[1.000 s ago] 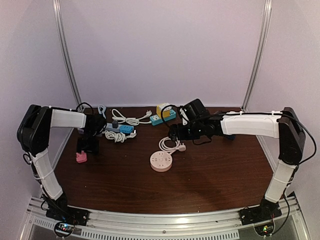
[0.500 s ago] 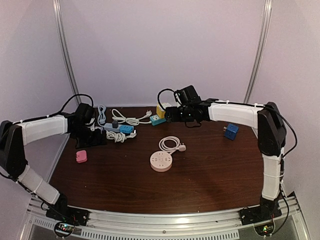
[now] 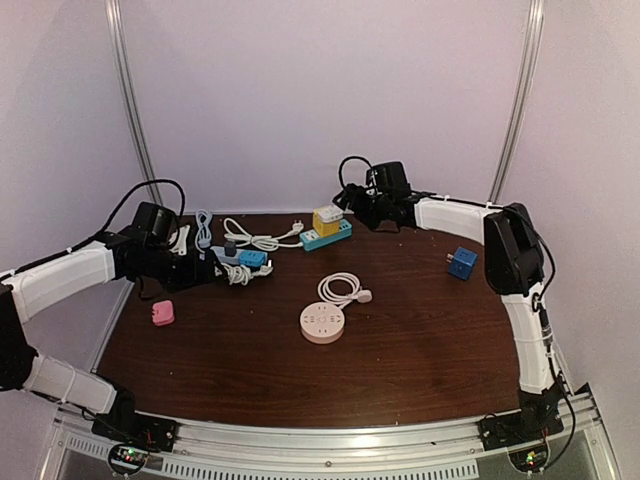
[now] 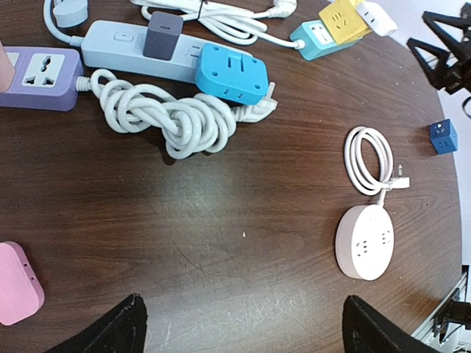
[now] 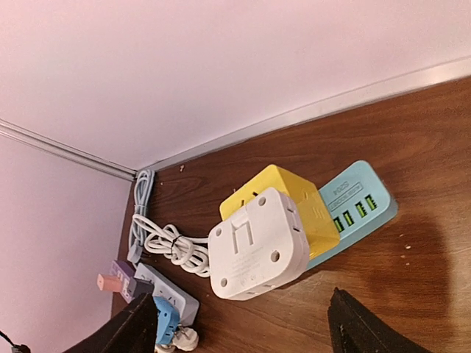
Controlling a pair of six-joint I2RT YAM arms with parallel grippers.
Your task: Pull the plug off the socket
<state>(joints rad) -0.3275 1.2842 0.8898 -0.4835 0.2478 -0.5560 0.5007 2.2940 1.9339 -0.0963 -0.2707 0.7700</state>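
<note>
A white adapter (image 5: 257, 246) is plugged into a yellow cube socket (image 5: 294, 198), which sits on a teal power strip (image 5: 360, 202) at the back of the table (image 3: 420, 340). My right gripper (image 5: 239, 331) is open just above and in front of the white adapter, touching nothing; it also shows in the top view (image 3: 355, 205). A dark grey plug (image 4: 163, 33) and a blue adapter (image 4: 232, 71) sit in a light grey-blue strip (image 4: 121, 48). My left gripper (image 4: 243, 338) is open and empty over bare wood, near that strip (image 3: 232, 255).
A purple socket (image 4: 40, 70) and a knotted white cable (image 4: 169, 118) lie beside the grey-blue strip. A round pinkish socket (image 3: 323, 323) with a coiled white cable (image 3: 340, 288) sits mid-table. There is a pink block (image 3: 163, 313) at the left and a small blue cube (image 3: 460, 263) at the right.
My right gripper has moved from mid-table back to the yellow cube socket, uncovering the small blue cube. My left arm has risen, its gripper shifting right towards the grey-blue strip.
</note>
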